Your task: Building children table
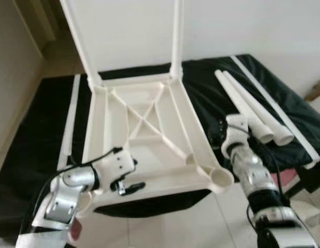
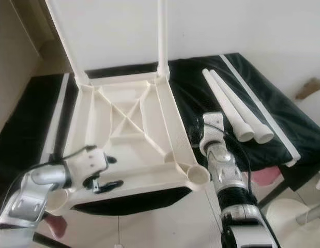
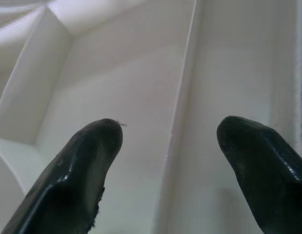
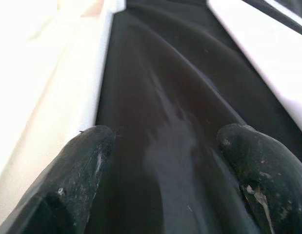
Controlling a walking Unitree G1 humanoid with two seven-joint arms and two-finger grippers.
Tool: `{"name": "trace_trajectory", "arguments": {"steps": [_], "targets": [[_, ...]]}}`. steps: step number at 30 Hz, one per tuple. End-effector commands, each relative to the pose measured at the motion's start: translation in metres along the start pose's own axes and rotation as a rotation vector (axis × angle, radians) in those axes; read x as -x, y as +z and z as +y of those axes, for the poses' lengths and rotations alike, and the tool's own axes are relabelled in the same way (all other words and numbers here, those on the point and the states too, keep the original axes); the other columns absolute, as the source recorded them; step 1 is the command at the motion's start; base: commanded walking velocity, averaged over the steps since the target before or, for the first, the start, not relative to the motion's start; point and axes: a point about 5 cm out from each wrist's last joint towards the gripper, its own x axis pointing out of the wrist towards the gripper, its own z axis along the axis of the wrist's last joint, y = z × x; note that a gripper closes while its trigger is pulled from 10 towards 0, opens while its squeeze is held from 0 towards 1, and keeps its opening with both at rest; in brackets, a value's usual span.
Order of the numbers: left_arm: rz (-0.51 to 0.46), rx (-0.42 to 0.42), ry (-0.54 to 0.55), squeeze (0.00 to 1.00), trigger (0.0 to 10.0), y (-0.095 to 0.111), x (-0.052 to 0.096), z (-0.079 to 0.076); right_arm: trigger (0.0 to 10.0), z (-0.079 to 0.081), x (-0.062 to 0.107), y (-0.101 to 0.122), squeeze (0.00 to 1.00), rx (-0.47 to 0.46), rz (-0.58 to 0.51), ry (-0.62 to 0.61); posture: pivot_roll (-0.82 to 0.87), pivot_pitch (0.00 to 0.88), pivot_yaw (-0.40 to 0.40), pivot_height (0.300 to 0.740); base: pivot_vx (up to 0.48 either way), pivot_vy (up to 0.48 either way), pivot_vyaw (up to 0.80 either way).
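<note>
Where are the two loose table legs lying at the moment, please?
In the left eye view, the two loose legs lie side by side on the black cover, right of the upturned tabletop, beyond the right gripper.

Bright, washed-out whites, soft blur, glare

The white tabletop (image 1: 144,134) lies upside down on the black-covered bench (image 1: 41,134), ribbed underside up, its near edge hanging past the bench's front edge. Two legs (image 1: 176,36) stand upright in its far corner sockets; the near right socket (image 1: 221,178) is open. Two loose tapered legs (image 1: 247,108) lie side by side toward the bench's right edge
</note>
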Motion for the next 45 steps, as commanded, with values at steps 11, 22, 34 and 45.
{"name": "trace_trajectory", "arguments": {"steps": [11,22,34,45], "targets": [[0.163,-0.009,0.048,0.00,10.0,-0.021,-0.019,-0.006,10.0,-0.002,-0.017,0.004,0.00,-0.020,0.107,-0.001,0.08,0.000,0.019,0.740,0.000,0.000,0.00],[0.131,-0.015,0.024,0.00,10.0,-0.010,-0.030,-0.013,10.0,0.003,-0.024,-0.005,0.00,-0.081,0.190,-0.013,0.09,0.000,0.021,0.740,0.000,0.000,0.00],[0.033,-0.040,0.006,0.00,10.0,0.021,-0.052,-0.014,10.0,0.022,-0.034,0.008,0.00,-0.090,0.189,0.077,0.10,0.000,0.024,0.740,0.000,0.000,0.00],[-0.065,-0.058,0.027,0.00,10.0,0.054,-0.077,-0.013,10.0,0.020,-0.039,0.021,0.00,0.007,0.119,0.057,0.09,0.000,0.024,0.740,0.000,0.000,0.00]]}}
